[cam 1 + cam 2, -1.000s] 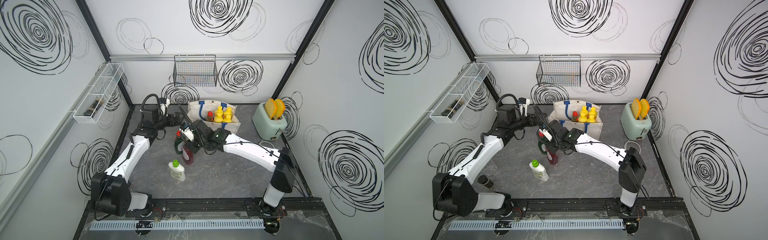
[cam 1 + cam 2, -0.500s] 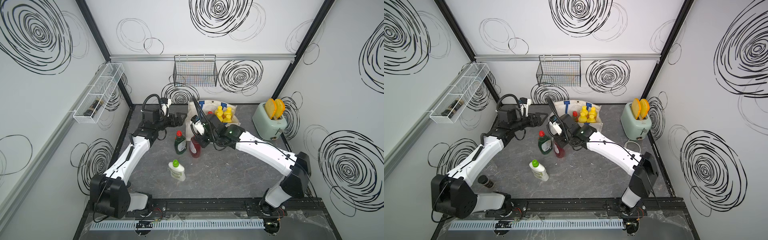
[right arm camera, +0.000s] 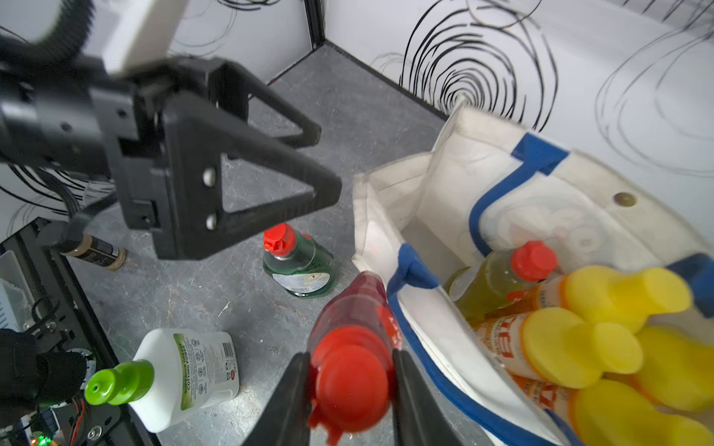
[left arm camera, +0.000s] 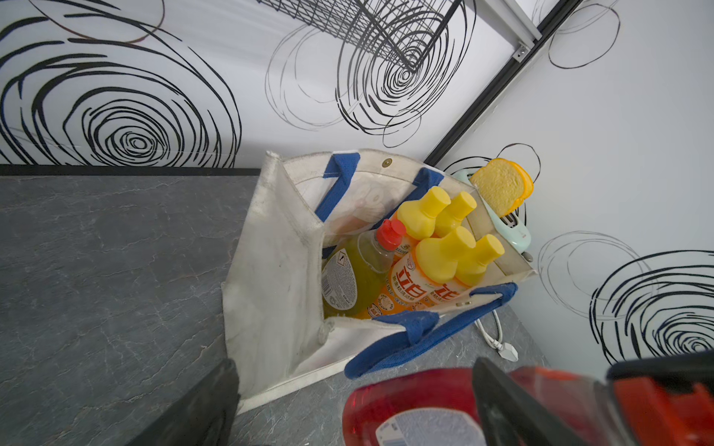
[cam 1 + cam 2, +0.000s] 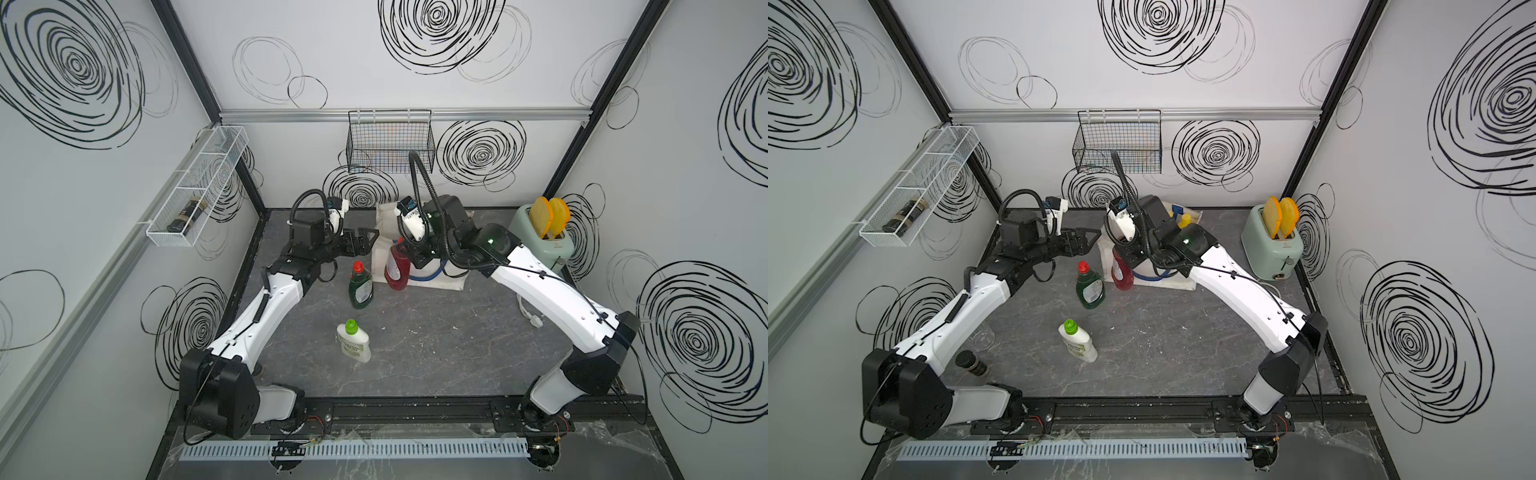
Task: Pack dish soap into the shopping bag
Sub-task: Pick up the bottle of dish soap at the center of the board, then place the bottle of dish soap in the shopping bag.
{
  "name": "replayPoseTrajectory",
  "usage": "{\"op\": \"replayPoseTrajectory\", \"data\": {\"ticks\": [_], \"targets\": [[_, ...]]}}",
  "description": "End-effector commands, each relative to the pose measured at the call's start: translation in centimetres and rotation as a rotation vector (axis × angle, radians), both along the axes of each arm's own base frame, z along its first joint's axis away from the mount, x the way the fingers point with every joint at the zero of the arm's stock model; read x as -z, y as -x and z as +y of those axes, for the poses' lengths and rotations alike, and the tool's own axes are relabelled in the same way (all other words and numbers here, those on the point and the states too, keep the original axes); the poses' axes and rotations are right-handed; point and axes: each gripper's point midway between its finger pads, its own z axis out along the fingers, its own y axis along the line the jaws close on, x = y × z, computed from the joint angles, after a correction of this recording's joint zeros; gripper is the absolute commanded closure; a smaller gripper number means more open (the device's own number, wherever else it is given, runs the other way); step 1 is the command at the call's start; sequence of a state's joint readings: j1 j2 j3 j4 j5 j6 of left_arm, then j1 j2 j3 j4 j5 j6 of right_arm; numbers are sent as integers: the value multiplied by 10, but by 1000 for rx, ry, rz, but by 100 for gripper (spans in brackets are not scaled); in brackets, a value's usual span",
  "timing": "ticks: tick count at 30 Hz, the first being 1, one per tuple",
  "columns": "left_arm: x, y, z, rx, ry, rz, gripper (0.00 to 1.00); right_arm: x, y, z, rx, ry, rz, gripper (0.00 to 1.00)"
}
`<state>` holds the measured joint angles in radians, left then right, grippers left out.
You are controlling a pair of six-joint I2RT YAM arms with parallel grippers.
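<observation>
Fingers of the right gripper clamp the red bottle beside the shopping bag. Fingers of the left gripper gape wide, empty.

Both top views hang high at the front and look steeply down on the whole desk, showing almost the same scene. The left wrist camera looks from close into the open shopping bag. The right wrist camera peers down past the right claw and the red bottle, sharing that bag's inside.
</observation>
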<state>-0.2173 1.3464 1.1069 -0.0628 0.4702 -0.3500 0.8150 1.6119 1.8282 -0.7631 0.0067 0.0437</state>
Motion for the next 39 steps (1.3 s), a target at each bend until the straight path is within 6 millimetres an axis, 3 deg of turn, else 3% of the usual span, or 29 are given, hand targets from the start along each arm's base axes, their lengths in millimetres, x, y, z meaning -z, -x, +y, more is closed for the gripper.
{"op": "replayPoseTrajectory", "data": {"ticks": [1, 16, 29, 39], "targets": [[-20, 3, -1, 6, -2, -64, 4, -51, -11, -1, 8, -74, -110, 100], [-18, 1, 0, 0, -14, -61, 4, -126, -34, -14, 56, -148, -239, 100], [-18, 2, -1, 4, -18, -62, 4, -172, -39, -45, 133, -218, -353, 100], [-7, 10, -28, 61, -88, -47, 4, -206, -49, -67, 181, -286, -435, 100]]}}
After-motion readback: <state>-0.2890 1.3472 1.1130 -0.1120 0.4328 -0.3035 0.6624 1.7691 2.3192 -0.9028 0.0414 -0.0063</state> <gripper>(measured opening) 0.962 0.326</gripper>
